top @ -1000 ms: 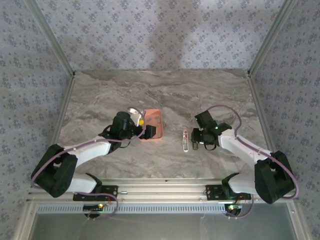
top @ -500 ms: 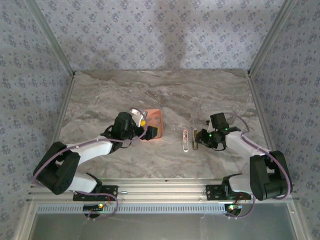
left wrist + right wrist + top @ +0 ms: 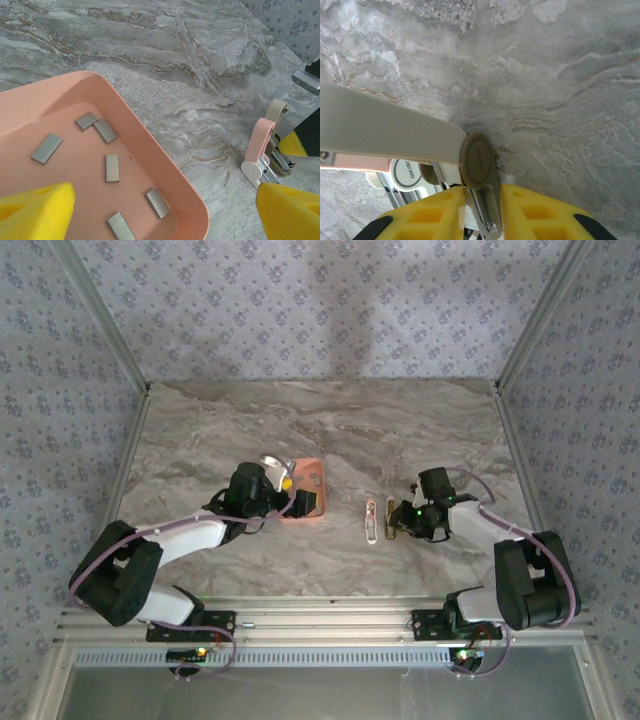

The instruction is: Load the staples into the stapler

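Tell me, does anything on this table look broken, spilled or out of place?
Nothing looks broken or spilled. The stapler is hinged open, its pink and white halves splayed apart, with the right gripper pinching the metal part of the brown-and-beige one beside it. The staples lie loose at mixed angles, but inside the orange tray.

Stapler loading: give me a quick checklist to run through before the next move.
1. The pale pink-and-white mini stapler hinged open, metal channel exposed: ok.
2. The right fingers closed on the metal rail of the brown-and-beige stapler beside it: ok.
3. The small dark grey staple strips lying loose in the salmon-orange square tray: ok.
4. The left fingers open above that tray: ok.
5. A strip picked up: not ok.
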Controlling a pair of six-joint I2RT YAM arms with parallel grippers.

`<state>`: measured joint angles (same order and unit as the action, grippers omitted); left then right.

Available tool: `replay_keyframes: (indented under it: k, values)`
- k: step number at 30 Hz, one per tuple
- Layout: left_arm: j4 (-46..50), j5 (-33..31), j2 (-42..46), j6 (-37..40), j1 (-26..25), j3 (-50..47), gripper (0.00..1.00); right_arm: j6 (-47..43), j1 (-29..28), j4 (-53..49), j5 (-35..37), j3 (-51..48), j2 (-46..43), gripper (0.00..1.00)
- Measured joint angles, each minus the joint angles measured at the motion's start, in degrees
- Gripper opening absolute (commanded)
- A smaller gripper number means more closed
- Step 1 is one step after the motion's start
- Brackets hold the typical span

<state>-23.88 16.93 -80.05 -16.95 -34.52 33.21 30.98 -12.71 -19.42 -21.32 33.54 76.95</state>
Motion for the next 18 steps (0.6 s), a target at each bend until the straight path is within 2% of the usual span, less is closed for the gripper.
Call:
replay_keyframes:
  k: [18]
  values:
    - [-0.3, 0.1, -0.8, 0.0, 0.0, 0.3, 0.93, 0.0, -2.4, -3.3, 2.5, 0.0, -1.6, 0.24]
